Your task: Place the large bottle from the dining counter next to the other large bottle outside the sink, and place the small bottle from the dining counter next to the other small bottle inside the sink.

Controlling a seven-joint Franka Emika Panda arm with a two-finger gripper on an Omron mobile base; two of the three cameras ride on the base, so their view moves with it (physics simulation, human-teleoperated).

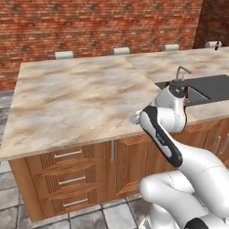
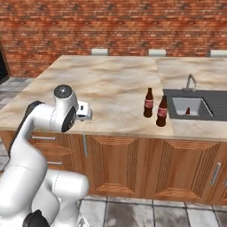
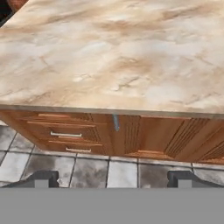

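- Large bottles, two: in the right base view I count a pair of dark brown bottles with red labels, one [image 2: 148, 103] a little farther and to the left, the other [image 2: 162, 111] nearer the front edge. They stand upright on the worktop [image 2: 106, 84], just beside each other and just left of the sink [image 2: 191, 108], outside the basin.
- Small bottle, one seen: a small dark bottle [image 2: 187, 111] stands inside the basin, near its middle. It is too small for me to tell more, and I cannot make out a second one.
- Handling, my judgement: these look like glass, so stiff, smooth, likely slippery and breakable if tipped. The tall bottles are top-heavy for their narrow bases. I would take hold across the straight body at the label, not at the thin neck. The small one should be light but easy to knock over.
- Sink fittings: grey metal basin in a dark surround, chrome faucet [image 2: 190, 82] at its far side.
- Tool [image 3: 113, 179]: released, jaws standing wide, nothing between the fingertips [image 3: 41, 178]. It points down past the near worktop edge at drawers [image 3: 65, 134] and tiled floor [image 3: 122, 173], well left of the bottles.
- Arm [image 2: 48, 116]: folded low at the near left of the worktop.
- Surroundings: brick wall [image 2: 111, 26] beyond, stool backs [image 1: 64, 55] along the far edge.
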